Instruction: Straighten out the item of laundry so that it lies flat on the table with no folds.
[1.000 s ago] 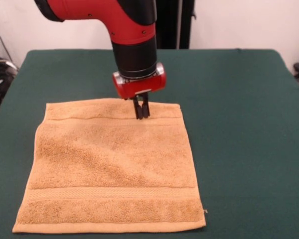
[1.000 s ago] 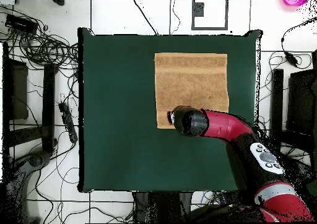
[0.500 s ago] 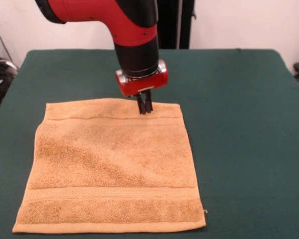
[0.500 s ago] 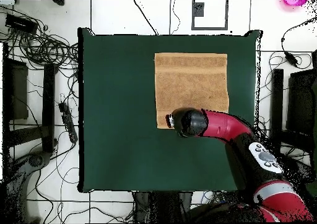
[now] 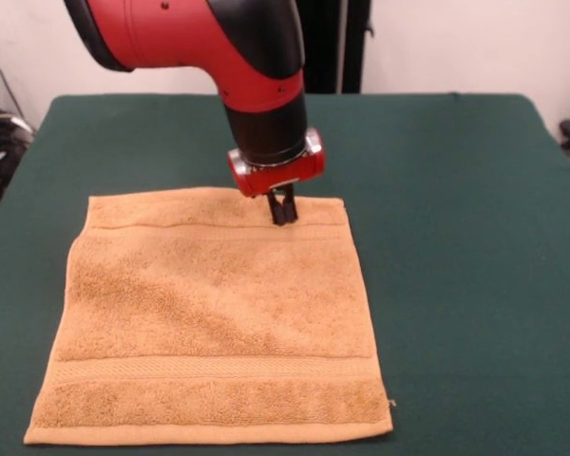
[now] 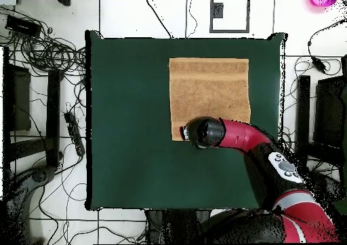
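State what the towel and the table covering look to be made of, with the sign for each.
The towel looks like golden-orange terry cloth: a looped, nubby pile, with a flatter woven band near two opposite hems. The table is covered in what seems a dark green felt-like cloth: matte, even, with no sheen or visible weave. What lies under that covering cannot be told.

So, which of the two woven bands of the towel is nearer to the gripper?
The far band, directly below the gripper; the other band runs near the towel's front hem.
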Robot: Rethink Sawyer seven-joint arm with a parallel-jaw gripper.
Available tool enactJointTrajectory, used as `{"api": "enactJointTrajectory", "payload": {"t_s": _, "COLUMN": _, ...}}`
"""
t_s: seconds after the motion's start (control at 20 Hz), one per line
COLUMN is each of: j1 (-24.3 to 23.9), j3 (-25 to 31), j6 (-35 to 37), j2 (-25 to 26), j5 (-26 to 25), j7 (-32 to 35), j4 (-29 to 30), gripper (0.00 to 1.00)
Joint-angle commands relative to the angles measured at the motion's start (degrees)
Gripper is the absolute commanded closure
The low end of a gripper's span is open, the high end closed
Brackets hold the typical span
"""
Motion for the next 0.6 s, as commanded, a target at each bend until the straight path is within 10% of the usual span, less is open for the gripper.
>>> {"api": "enactJointTrajectory", "payload": {"t_s": 0.05, "j1": 4.87, "j3": 0.33, "j6": 6.72, "j2": 11.73, "j5": 0.86, "j7": 4.97, "j4": -7.49, "gripper": 1.0}}
{"api": "enactJointTrajectory", "payload": {"t_s": 0.6, "j1": 4.54, "j3": 0.94, "j6": 15.28, "j2": 14.52, "j5": 4.19, "j7": 5.63, "j4": -10.69, "gripper": 1.0}}
